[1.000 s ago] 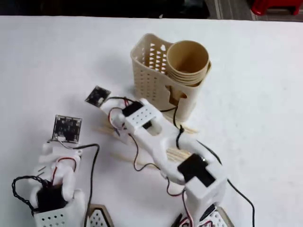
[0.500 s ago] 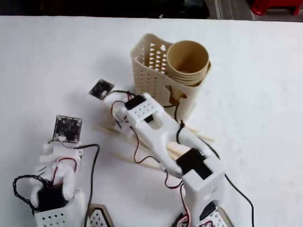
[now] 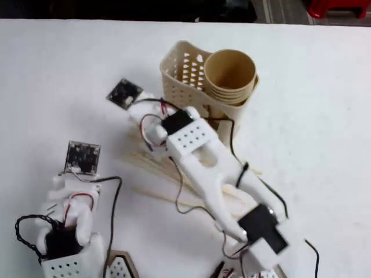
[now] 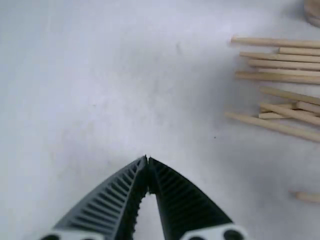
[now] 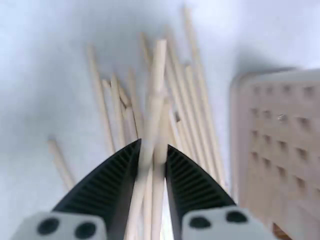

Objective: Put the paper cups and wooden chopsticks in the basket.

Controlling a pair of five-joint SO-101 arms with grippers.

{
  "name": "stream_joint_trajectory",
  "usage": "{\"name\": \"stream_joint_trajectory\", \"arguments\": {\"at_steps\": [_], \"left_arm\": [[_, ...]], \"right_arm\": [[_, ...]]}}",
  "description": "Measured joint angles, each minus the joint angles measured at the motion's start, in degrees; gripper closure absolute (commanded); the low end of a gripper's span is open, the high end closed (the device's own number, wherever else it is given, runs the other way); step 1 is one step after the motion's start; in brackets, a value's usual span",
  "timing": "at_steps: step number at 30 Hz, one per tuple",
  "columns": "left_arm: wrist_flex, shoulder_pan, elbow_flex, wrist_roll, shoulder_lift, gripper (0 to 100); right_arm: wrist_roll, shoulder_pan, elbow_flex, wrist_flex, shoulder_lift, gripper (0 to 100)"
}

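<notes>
Chopsticks pinched in right end effector beside basket — left end effector tips pressed together

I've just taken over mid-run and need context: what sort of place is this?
Probably a robotics test bench, not a kitchen. There is a plain white table and two small arms with exposed wires. The rest looks like staged props: a basket holding paper cups, and chopsticks scattered beside it.

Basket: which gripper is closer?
Right. The right gripper, shut on chopsticks, sits just beside the basket wall; the left gripper is shut over bare table, farther off, beyond the chopsticks.
</notes>
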Motion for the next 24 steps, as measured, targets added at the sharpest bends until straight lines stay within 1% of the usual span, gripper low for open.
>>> {"name": "stream_joint_trajectory", "arguments": {"at_steps": [10, 17, 24], "left_arm": [[0.0, 0.0, 0.0, 0.0, 0.0, 98], [0.0, 0.0, 0.1, 0.0, 0.0, 98], [0.0, 0.0, 0.1, 0.0, 0.0, 98]], "right_arm": [[-0.9, 0.4, -2.1, 0.0, -12.5, 98.1], [-5.7, 2.4, -12.6, 0.0, -15.6, 98.1], [-7.6, 2.4, -22.2, 0.0, -15.6, 98.1]]}}
